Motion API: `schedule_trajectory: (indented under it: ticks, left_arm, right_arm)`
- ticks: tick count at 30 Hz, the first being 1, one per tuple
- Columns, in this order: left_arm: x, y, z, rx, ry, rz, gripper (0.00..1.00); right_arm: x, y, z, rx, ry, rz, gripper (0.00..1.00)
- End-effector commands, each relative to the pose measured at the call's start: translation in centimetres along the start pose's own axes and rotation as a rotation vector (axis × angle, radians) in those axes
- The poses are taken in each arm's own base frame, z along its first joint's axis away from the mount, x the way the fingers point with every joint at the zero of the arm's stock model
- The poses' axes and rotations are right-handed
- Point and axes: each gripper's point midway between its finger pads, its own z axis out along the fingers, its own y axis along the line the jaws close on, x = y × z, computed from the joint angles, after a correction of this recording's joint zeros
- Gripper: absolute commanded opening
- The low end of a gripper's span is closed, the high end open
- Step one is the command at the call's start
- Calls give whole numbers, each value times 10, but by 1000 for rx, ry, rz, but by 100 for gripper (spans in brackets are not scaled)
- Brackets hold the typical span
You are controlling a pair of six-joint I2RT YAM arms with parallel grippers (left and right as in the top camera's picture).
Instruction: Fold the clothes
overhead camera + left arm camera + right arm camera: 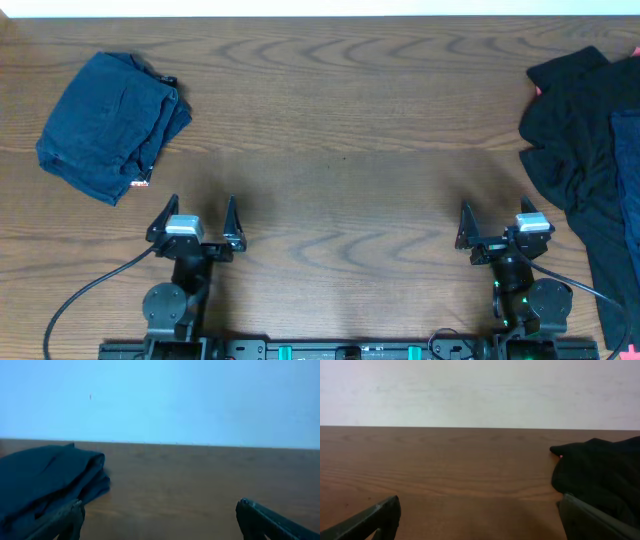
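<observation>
A folded dark blue pair of jeans [112, 122] lies at the table's far left; it also shows in the left wrist view [45, 480]. A heap of unfolded black clothing [580, 140] with a blue garment [628, 170] on it lies at the right edge; the black cloth also shows in the right wrist view [605, 475]. My left gripper [202, 215] is open and empty near the front edge, right of the jeans [157, 520]. My right gripper [497, 222] is open and empty, just left of the black heap [480, 520].
The wooden table [340, 150] stretches bare between the two piles. A pale wall runs behind the far edge. Black cables trail from the grippers at the front edge.
</observation>
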Motion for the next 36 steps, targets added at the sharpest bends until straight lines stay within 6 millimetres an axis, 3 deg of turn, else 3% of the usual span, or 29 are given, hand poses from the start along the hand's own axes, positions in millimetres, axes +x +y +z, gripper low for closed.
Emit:
schedule_trajectory:
  ticks: [1,4,36]
  left_arm:
    - [12,3,0,-15,38,20,98]
    - [35,5,-2,-23,130,20,98]
    - [34,5,-2,-22,126,20,98]
  right_arm:
    - [0,2,0,-5,-2,-12,99]
    - [0,2,0,-5,-2,-12,99]
    - [0,2,0,-5,-2,-12,99]
